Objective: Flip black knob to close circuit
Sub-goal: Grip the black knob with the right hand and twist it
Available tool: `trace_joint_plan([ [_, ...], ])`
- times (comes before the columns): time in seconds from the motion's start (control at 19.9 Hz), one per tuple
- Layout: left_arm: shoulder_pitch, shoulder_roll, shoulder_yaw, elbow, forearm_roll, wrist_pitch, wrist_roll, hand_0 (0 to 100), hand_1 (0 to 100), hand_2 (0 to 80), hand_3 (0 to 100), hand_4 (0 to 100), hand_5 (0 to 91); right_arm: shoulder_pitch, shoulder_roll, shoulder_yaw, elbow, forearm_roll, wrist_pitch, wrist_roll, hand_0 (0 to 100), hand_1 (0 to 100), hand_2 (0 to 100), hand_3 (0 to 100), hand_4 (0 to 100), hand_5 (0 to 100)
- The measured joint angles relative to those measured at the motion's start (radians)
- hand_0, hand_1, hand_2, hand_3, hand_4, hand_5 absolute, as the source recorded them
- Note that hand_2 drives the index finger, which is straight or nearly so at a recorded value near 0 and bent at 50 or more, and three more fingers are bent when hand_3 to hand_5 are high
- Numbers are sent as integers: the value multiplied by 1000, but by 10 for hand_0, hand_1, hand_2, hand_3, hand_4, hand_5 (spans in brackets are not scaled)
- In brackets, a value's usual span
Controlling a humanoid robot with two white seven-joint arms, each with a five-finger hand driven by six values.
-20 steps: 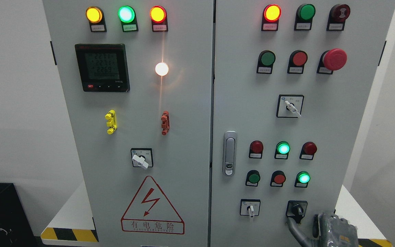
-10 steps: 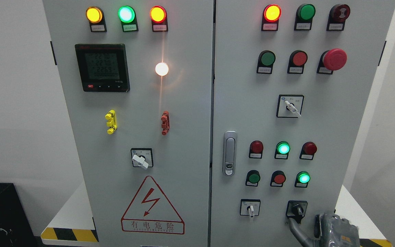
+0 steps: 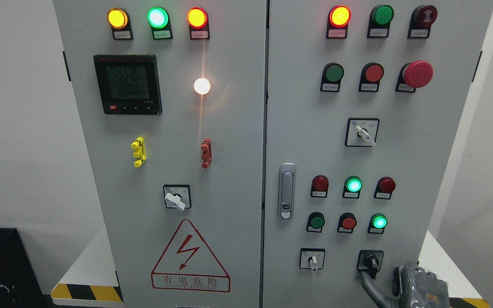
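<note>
The black knob (image 3: 371, 261) sits on its black plate at the lower right of the cabinet's right door (image 3: 417, 162), its handle pointing down and slightly left. My right hand (image 3: 379, 278) comes up from the bottom edge just below the knob. One grey finger (image 3: 367, 285) curves up to the plate's lower left corner, and another (image 3: 395, 278) stands to its right. The hand is open and holds nothing; it does not grip the knob. Most of the hand is cut off by the frame. The left arm is out of view.
A white selector switch (image 3: 313, 259) sits left of the knob. Above them are red and green indicator lamps (image 3: 353, 185) and the door latch (image 3: 286, 190). The left door carries a meter (image 3: 127, 84), a white switch (image 3: 176, 197) and a warning triangle (image 3: 190, 256).
My right hand has drifted very slightly to the right. The knob has not turned and the lamps are unchanged.
</note>
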Motion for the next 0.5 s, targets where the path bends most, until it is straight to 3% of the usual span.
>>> trace_joint_plan([
  [0.5,0,0,0,0,0,0,0,120,556,0,0,0,0,-2,-1,-31,0,-3,-4,-1,0,0,911,1000,941,974],
])
